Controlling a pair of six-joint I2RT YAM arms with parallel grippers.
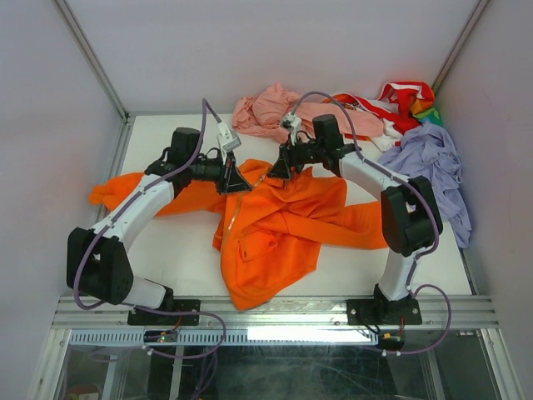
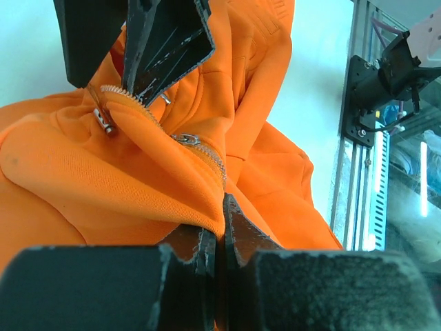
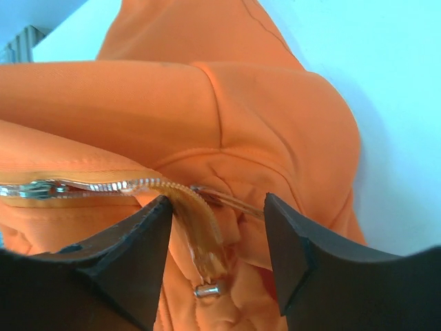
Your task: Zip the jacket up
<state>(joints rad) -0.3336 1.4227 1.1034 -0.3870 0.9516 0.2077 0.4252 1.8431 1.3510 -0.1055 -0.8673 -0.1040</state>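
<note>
One orange jacket (image 1: 275,225), crumpled on the table (image 1: 179,258), was pinched at its eleven o'clock zip edge by the closed left gripper (image 2: 220,231), its zip tape (image 3: 200,231) seen ungripped within the parted right gripper (image 3: 217,207) at twelve o'clock, so the tape could be missed or twisted.

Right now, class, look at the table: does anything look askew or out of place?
The jacket lies crumpled and twisted, sleeves flung left and right, not flat. Its zipper end curls loose, unjoined, between the right gripper's open fingers, while the left gripper pinches the fabric edge nearby.
</note>
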